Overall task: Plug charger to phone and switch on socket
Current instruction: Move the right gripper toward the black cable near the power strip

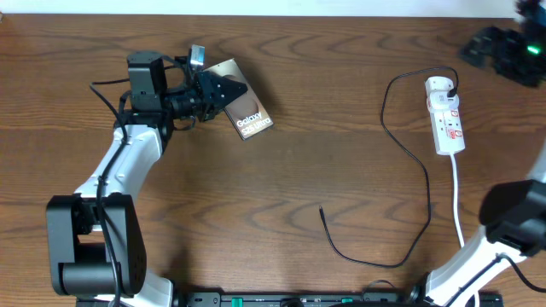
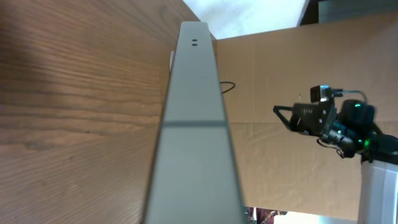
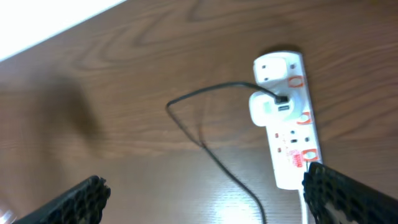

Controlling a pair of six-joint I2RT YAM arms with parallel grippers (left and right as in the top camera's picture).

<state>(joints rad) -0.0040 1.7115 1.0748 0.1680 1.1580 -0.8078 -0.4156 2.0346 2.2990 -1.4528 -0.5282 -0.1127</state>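
Our left end effector [image 1: 223, 90] clamps the phone [image 1: 252, 119] at the bench's [image 1: 341, 68] far left. The right end effector [image 3: 205, 190] hangs spread above the socket [image 3: 292, 134]. The charger [image 1: 426, 183] sits plugged in there, its tip loose mid-bench. We judge that fetching the tip comes next.

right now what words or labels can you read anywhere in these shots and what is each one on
"Galaxy": white lettering on the bronze back of the phone, in the overhead view.
Smaller line just under it on the phone: too blurred to read.
Red marks on the white socket: too small and blurred to read in any view.
Nothing else legible.
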